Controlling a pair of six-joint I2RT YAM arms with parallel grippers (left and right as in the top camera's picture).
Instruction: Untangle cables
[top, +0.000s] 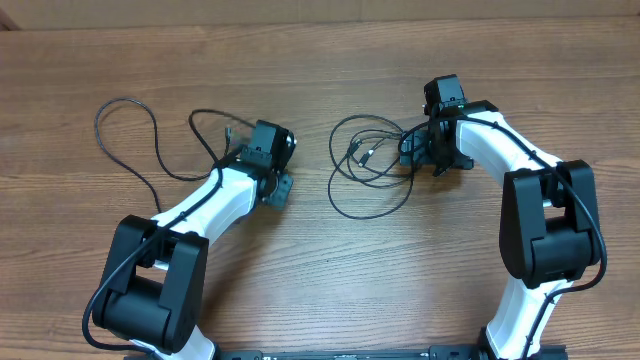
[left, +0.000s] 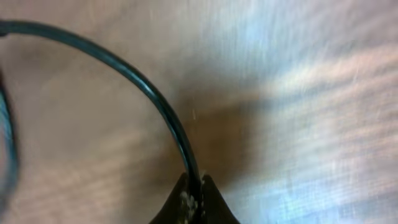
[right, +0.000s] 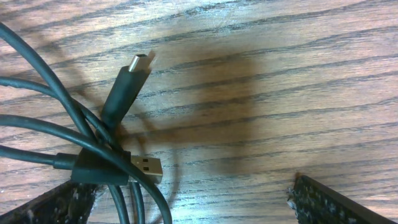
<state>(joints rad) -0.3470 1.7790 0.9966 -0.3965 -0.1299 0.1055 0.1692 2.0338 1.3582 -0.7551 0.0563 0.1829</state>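
This is looking like a robotics lab bench: a white-and-black left arm and right arm are reaching from a black rail at the near edge over a wood-grain table, where thin black cables are lying loose.

— Any writing, label or number to read here?
— None. The two plugs lying near the middle of the table are bare metal tips on plain black housings, with no legible mark.
— And the cable in the left wrist view?
— That view is too blurred to tell; nothing on it can be read.
— The arms from overhead?
— Their shells are plain white and black, and no lettering can be made out on them.
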